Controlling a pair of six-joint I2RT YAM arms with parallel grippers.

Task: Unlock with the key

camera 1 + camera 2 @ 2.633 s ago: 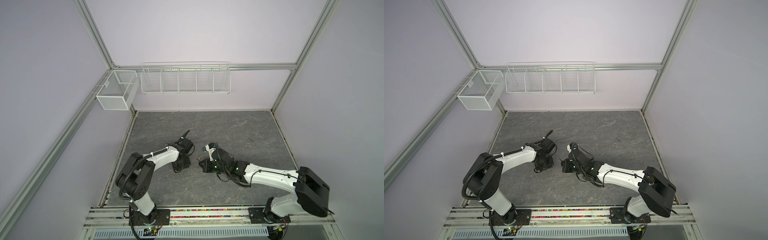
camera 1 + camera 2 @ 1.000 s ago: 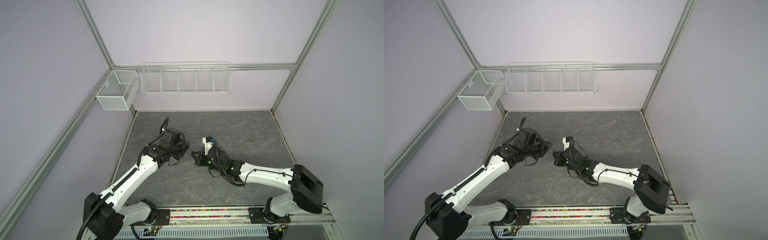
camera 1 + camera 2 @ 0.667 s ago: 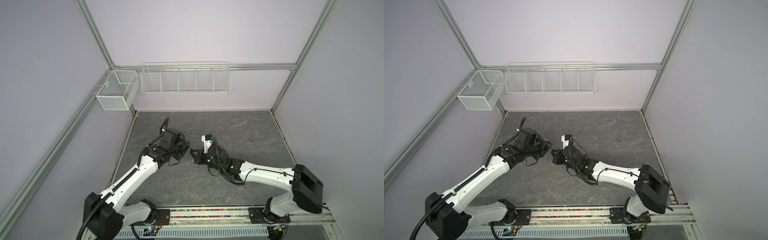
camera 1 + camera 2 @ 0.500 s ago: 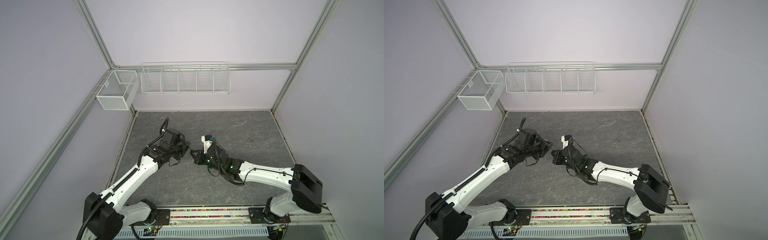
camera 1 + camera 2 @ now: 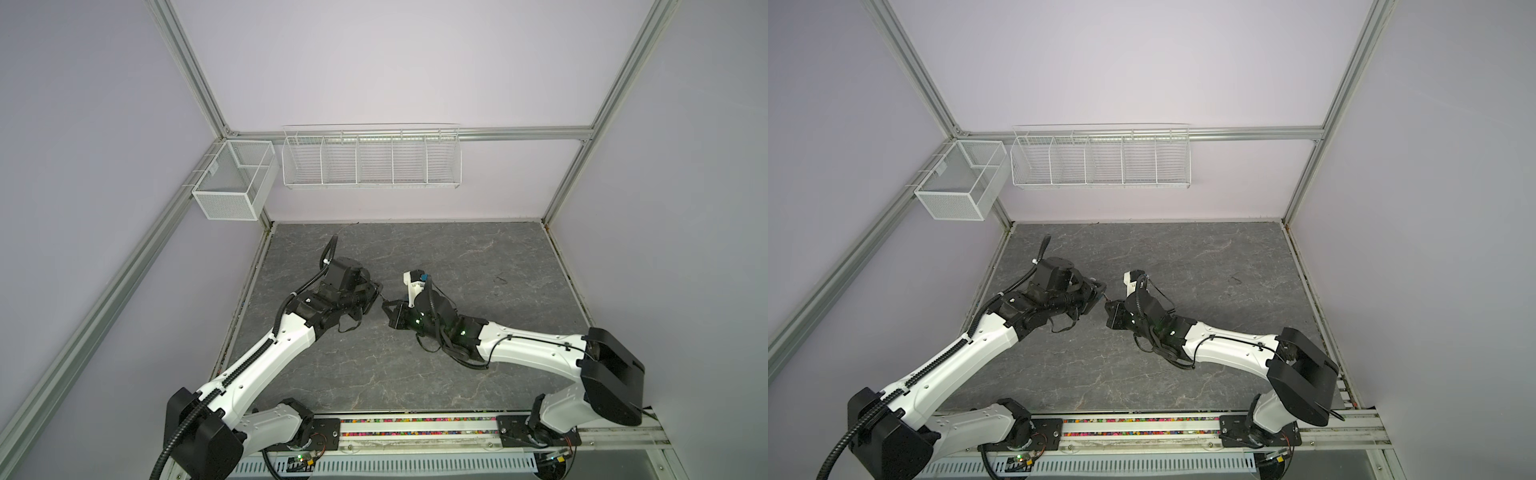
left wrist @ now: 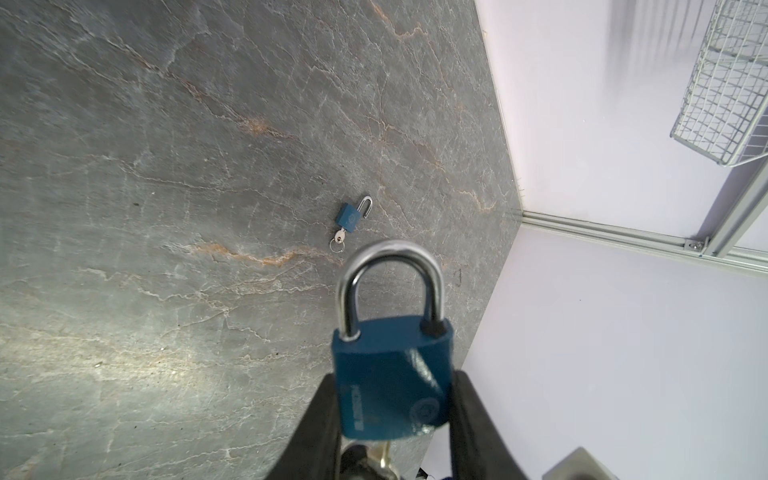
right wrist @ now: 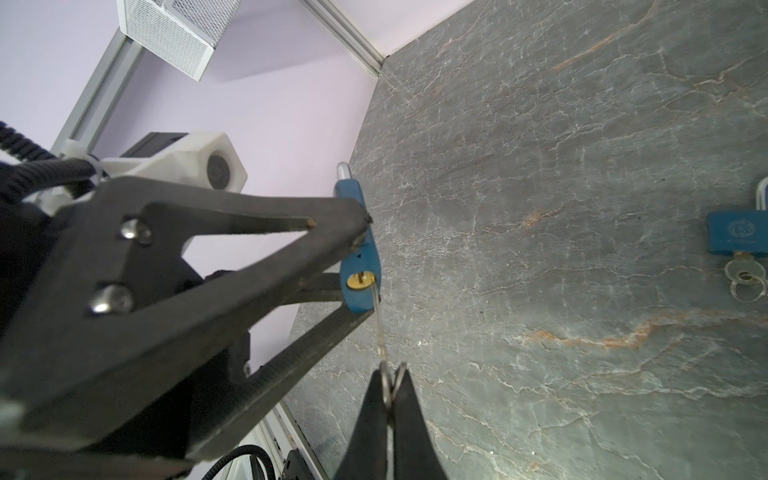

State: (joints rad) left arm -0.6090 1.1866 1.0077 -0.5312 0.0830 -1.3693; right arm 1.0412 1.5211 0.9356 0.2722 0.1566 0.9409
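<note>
Your right end effector (image 7: 388,376) is pinched tight on the ring end of a thin silver key (image 7: 379,320). The blade runs edge-on to the brass keyway (image 7: 360,281) in the underside of a blue padlock (image 7: 358,253). The tip touches the keyway's rim, but you cannot tell whether it has gone in. Your left end effector (image 6: 395,384) is partly closed and clamps that padlock by its sides above the desk (image 5: 457,257). The padlock's shackle (image 6: 388,282) is seated in the body at both legs. Further out, a second blue padlock (image 6: 348,217) lies flat on the desk with its shackle swung open and its own key (image 7: 748,272) in it. At the back wall hangs a wire rack (image 5: 371,166), and at the left wall a mesh basket (image 5: 232,183).
</note>
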